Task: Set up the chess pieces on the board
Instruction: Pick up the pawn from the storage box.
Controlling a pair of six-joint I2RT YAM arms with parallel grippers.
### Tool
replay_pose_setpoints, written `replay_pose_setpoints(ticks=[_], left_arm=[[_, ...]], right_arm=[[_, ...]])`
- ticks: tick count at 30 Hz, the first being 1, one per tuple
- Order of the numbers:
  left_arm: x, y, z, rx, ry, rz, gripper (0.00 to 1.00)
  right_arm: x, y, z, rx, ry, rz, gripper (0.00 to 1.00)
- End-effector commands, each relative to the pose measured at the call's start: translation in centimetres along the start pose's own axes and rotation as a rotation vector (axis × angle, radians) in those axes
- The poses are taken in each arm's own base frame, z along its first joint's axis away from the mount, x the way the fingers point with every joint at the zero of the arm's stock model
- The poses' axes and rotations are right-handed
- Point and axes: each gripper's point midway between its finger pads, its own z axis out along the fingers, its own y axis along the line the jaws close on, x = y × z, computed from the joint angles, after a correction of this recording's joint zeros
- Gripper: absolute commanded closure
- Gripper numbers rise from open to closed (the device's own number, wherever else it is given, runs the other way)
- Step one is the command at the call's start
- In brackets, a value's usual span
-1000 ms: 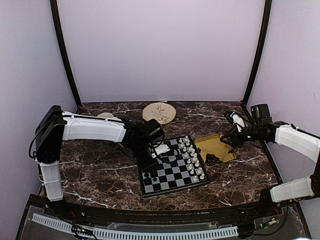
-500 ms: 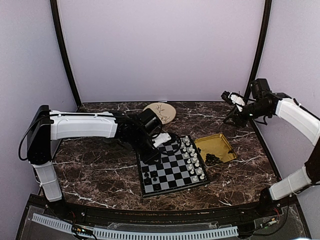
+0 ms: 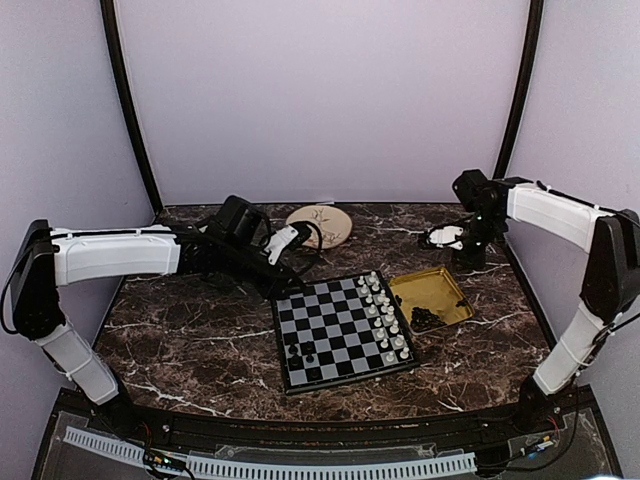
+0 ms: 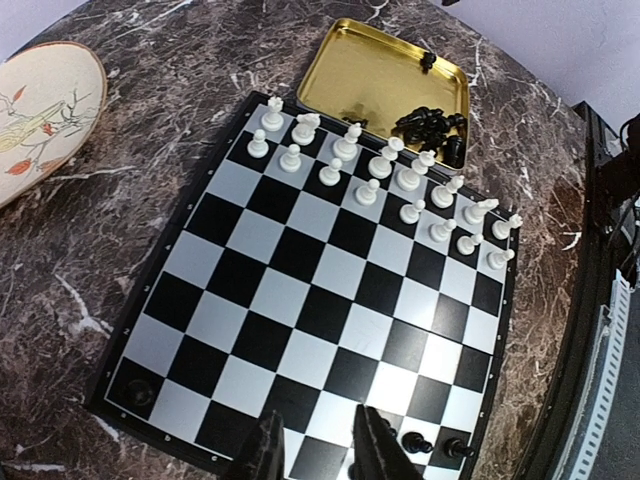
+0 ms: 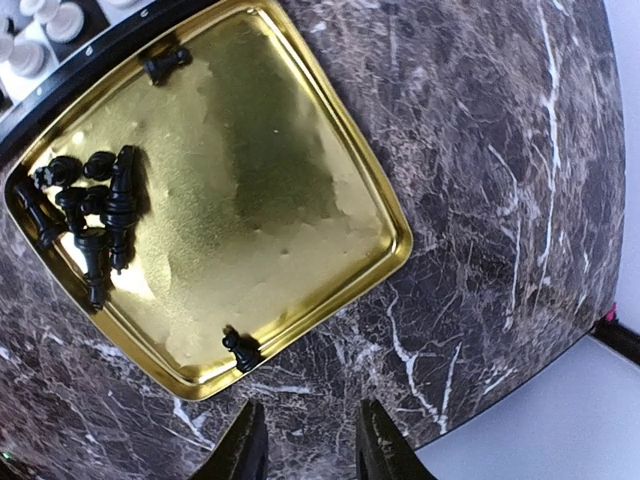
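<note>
The board [image 3: 340,325] lies at table centre, with white pieces [image 3: 381,315] in two rows along its right side. Four black chess pieces [image 3: 300,353] stand near its front left corner, and some show at the bottom of the left wrist view [image 4: 432,446]. Several more black pieces [image 3: 425,318] lie heaped in the yellow tray [image 3: 430,290]. My left gripper [image 3: 283,240] is open and empty, behind the board's back left corner; its wrist view looks down on the board [image 4: 300,300]. My right gripper [image 3: 440,238] is open and empty behind the tray [image 5: 270,200], where the heap [image 5: 90,215] and two stray pieces lie.
A round patterned plate [image 3: 319,225] sits at the back centre and in the left wrist view [image 4: 40,120]. The dark marble table ends at a back wall and black corner posts. White pieces [image 4: 380,165] stand close to the tray's edge.
My left gripper has pulled back from over the board toward the back left. My right arm lifted off the tray, swung back and up, then came down behind the tray.
</note>
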Motion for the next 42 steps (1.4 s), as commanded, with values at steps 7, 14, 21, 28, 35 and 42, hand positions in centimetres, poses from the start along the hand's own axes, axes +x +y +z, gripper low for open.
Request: replay_pose_setpoints(ticks=[7, 14, 21, 28, 35, 42], left_arm=[[-0.3, -1.6, -0.7, 0.068, -0.057, -0.062, 0.74], [-0.4, -1.7, -1.1, 0.069, -0.063, -0.073, 0.74], [-0.1, -1.5, -0.9, 0.062, -0.046, -0.076, 0.73], [0.2, -1.5, -0.4, 0.066, -0.035, -0.087, 0.74], [0.5, -1.3, -0.2, 0.060, -0.024, -0.088, 0.73], [0.8, -1.2, 0.0, 0.059, -0.019, -0.098, 0.73]], right_arm=[[1.5, 2.7, 3.7, -0.049, 0.286, -0.332, 0.67], [2.1, 4.2, 6.0, -0.124, 0.312, -0.335, 0.66], [3.2, 5.8, 7.3, -0.206, 0.359, -0.330, 0.67], [4.2, 6.1, 8.1, -0.215, 0.408, -0.340, 0.70], [4.8, 5.7, 8.8, -0.203, 0.452, -0.349, 0.74], [5.5, 5.0, 9.2, -0.161, 0.497, -0.364, 0.78]])
